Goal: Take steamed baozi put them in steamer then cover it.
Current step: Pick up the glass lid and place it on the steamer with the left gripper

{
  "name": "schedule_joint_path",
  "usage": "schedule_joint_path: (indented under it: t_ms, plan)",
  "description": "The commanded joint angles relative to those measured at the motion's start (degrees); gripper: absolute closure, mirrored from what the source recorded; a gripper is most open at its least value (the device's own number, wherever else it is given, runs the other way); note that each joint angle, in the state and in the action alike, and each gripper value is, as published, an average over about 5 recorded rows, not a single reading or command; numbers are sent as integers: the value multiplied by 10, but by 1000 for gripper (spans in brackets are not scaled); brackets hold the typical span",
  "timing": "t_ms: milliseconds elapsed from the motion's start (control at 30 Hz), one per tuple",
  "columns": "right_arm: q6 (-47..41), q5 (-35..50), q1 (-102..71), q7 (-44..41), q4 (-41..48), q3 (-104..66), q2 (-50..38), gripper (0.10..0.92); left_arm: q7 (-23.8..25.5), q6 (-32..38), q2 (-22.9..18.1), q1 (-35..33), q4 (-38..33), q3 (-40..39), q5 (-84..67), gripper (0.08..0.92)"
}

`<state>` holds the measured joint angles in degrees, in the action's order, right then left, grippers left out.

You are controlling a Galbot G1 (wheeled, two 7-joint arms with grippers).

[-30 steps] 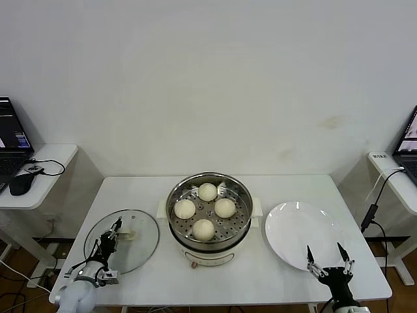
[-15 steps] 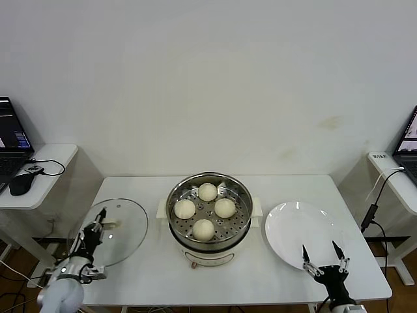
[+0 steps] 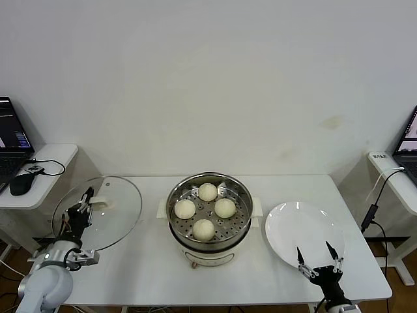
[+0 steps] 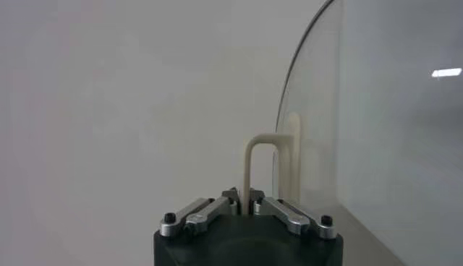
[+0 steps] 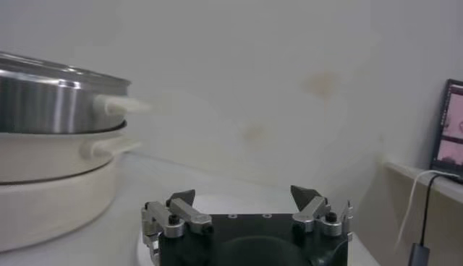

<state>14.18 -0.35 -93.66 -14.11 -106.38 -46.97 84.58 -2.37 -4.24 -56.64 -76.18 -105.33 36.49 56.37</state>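
Several cream-white steamed baozi (image 3: 207,192) sit on the perforated tray inside the shiny steamer (image 3: 210,240) at the table's middle. My left gripper (image 3: 86,199) is shut on the cream handle (image 4: 255,162) of the cover (image 3: 120,212), a clear glass lid held tilted in the air above the table's left end. In the left wrist view the glass (image 4: 376,123) stands on edge behind the handle. My right gripper (image 3: 318,258) is open at the front right, just off the white plate (image 3: 301,229), nothing between its fingers.
Side tables with laptops flank the white table (image 3: 352,215); the left one carries a mouse (image 3: 19,184) and a cable. The steamer's side handle (image 5: 119,105) shows in the right wrist view, well away from the right gripper.
My left gripper has lifted the cover off the table and carried it up and to the left, tilting it. The right gripper has drifted slightly left and down.
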Motion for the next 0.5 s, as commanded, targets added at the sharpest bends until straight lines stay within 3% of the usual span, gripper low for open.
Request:
schedule_joint_path:
  t_ms: [33, 300, 500]
  plan:
    - [7, -15, 2, -1, 10, 8, 1, 203, 63, -84, 43, 32, -122, -90, -70, 851]
    - [11, -35, 7, 6, 27, 20, 5, 202, 66, -156, 55, 117, -108, -217, -70, 851]
    - [5, -43, 19, 12, 35, 33, 10, 203, 100, -207, -5, 189, -88, -291, -10, 851]
